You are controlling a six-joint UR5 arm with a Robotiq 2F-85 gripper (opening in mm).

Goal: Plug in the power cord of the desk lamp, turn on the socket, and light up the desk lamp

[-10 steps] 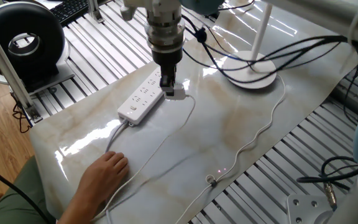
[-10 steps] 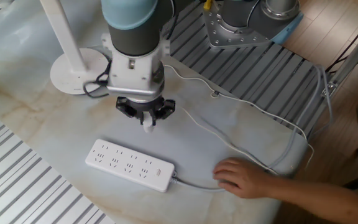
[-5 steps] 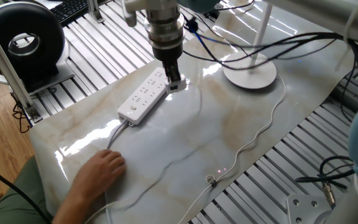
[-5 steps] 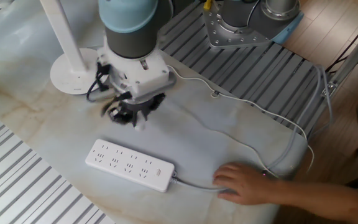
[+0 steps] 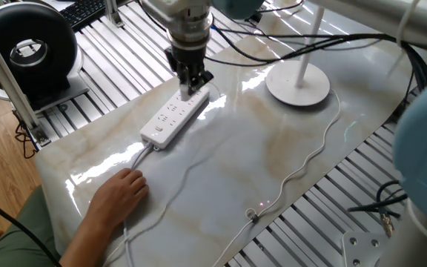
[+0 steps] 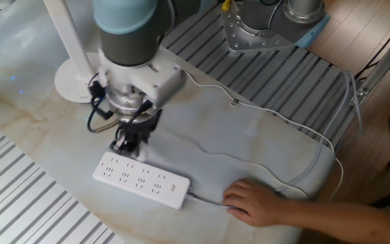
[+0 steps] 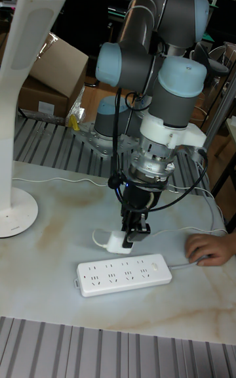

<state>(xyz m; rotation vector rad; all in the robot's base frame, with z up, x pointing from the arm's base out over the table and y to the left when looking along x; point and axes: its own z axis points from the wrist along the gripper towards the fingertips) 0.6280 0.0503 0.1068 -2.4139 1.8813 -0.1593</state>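
The socket (image 5: 170, 116) is a long white power strip lying on the marble table, also seen in the other fixed view (image 6: 141, 179) and the tall view (image 7: 124, 274). My gripper (image 7: 133, 233) is shut on the small white plug (image 7: 116, 241) of the power cord, holding it just above the strip's end farthest from its own cable. From the plug, the thin power cord (image 5: 321, 144) snakes across the table to the desk lamp. The desk lamp's round base (image 5: 297, 83) and white pole (image 7: 23, 83) stand beyond the strip. The gripper (image 5: 191, 80) hides the outlets beneath it.
A person's hand (image 5: 117, 196) rests on the table by the strip's thicker cable (image 6: 212, 200). A black ring-shaped device (image 5: 28, 48) and a keyboard (image 5: 87, 11) sit off the table's edge. The robot base plate (image 6: 269, 30) stands on the slatted frame.
My gripper has carried the plug from beside the strip to just above its far end and turned at the wrist. The person's hand has shifted slightly along the cable.
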